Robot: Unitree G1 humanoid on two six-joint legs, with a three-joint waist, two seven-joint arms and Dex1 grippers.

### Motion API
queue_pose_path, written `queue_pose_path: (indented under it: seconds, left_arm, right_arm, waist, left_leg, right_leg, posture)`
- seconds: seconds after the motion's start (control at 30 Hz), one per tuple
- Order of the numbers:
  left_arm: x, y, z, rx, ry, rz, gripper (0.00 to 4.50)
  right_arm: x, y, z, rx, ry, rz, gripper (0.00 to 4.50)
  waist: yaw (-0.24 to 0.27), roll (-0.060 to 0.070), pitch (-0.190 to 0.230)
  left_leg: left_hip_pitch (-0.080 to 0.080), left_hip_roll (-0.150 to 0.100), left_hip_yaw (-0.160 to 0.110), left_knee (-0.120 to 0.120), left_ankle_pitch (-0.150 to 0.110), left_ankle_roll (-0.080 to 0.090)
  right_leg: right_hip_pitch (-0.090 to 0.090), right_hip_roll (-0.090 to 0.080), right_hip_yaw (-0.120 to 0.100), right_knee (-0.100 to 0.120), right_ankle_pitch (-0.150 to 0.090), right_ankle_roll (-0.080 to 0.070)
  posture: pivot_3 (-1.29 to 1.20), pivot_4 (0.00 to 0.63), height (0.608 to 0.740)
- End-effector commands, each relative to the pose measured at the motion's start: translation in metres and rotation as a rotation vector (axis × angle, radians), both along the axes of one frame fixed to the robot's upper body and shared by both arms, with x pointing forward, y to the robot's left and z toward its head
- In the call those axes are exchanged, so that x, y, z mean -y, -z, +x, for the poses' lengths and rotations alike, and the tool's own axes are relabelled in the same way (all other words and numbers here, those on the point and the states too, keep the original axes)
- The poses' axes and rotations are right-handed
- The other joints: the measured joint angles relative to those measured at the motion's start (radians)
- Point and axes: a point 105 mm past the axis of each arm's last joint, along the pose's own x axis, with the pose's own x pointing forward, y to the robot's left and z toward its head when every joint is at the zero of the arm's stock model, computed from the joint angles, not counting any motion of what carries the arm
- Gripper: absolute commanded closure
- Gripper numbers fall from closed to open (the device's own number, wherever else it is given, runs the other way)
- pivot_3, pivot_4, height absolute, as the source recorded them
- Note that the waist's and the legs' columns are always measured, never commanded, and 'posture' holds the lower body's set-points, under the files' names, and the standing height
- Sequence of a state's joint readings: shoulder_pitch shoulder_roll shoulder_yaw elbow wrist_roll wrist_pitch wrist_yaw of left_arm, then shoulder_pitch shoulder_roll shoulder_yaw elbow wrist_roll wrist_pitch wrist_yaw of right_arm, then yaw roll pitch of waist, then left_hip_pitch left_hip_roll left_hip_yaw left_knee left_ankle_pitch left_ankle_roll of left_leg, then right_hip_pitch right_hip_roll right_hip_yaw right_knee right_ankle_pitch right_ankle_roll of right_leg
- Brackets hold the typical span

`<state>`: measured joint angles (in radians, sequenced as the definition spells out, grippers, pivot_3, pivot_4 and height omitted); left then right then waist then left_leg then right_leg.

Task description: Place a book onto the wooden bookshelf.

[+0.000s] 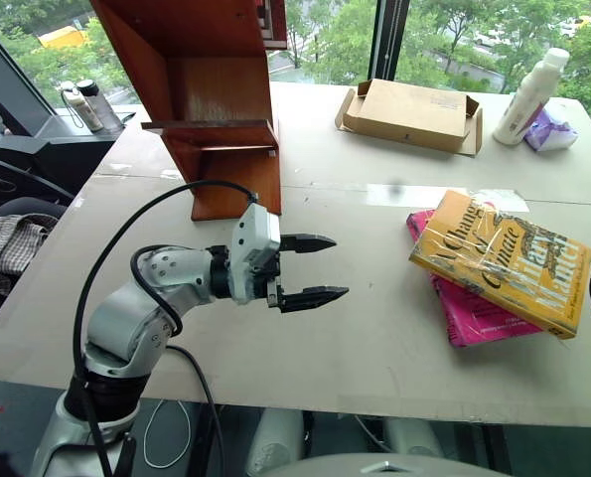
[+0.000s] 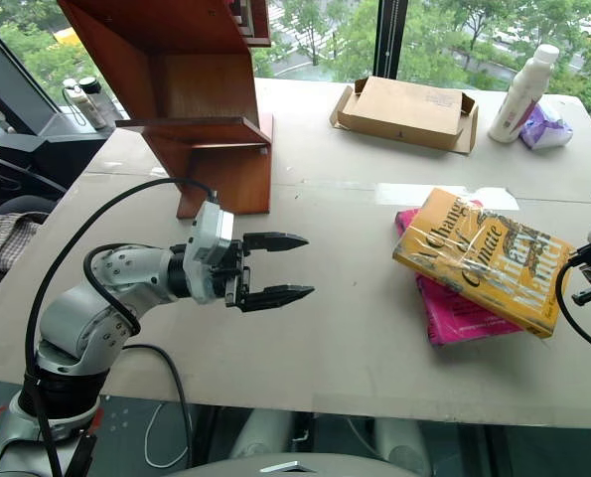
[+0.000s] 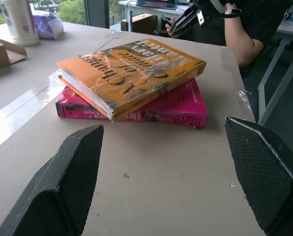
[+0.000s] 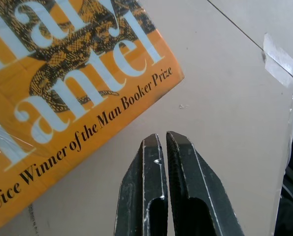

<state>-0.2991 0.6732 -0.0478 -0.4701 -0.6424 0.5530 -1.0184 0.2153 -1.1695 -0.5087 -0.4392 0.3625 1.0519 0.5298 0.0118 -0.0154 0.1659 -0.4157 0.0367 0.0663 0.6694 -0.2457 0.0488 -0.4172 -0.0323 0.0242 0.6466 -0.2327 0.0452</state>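
The book (image 1: 501, 260), thick and yellow-orange under a glossy wrap, is lying flat and slightly askew on top of a thinner pink book (image 1: 471, 316), the pair sitting on the table (image 1: 374, 328) toward the robot's right. Just off the book's far right corner, the right claw (image 4: 161, 140) is pointing down at bare table, its two black fingers pressed together and grasping nothing; it is close to the cover's edge without touching it. Well apart on the other side, the left claw (image 1: 312, 268) is hovering above the table, aimed sideways toward the books with its fingers spread wide and nothing between them. Behind it, the wooden bookshelf (image 1: 211, 109) is standing at the far left of the table, reddish-brown with slanted side panels. A flat cardboard box (image 1: 412, 114) is resting farther back, with a white bottle (image 1: 530, 96) and a crumpled purple wrapper (image 1: 550, 130) near the far right corner.
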Motion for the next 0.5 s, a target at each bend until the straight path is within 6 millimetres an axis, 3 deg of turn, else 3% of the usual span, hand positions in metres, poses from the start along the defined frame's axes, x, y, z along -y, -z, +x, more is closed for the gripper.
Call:
queue_pose_path:
  seconds: [0.03,0.3,0.5]
  left_arm:
    - [0.004,-0.002,-0.007,0.029,0.016,-0.003,0.47]
    - [0.006,0.001,-0.009,0.014,0.02,-0.01,0.47]
    - [0.01,-0.001,-0.008,0.015,0.03,-0.024,0.47]
  right_arm:
    - [0.001,0.004,0.005,-0.007,-0.016,-0.018,4.48]
    - [0.002,0.021,0.025,-0.068,-0.069,-0.032,4.48]
    - [-0.015,0.032,0.055,-0.084,-0.13,0.071,4.48]
  waist:
    - [-0.002,0.0,0.0]
    - [-0.004,0.0,0.0]
    - [-0.013,0.0,0.0]
  left_leg:
    - [0.0,0.0,0.0,0.0,0.0,0.0]
    - [0.001,0.0,0.001,0.0,0.0,0.0]
    - [0.001,0.0,0.002,0.0,0.0,0.0]
  right_leg:
    - [0.0,0.0,0.0,0.0,0.0,0.0]
    - [0.0,0.001,0.001,0.0,0.0,0.0]
    - [0.0,0.001,0.002,0.0,0.002,-0.003]
  posture:
    - [0.0,0.15,0.74]
    - [0.0,0.15,0.74]
    - [0.0,0.15,0.74]
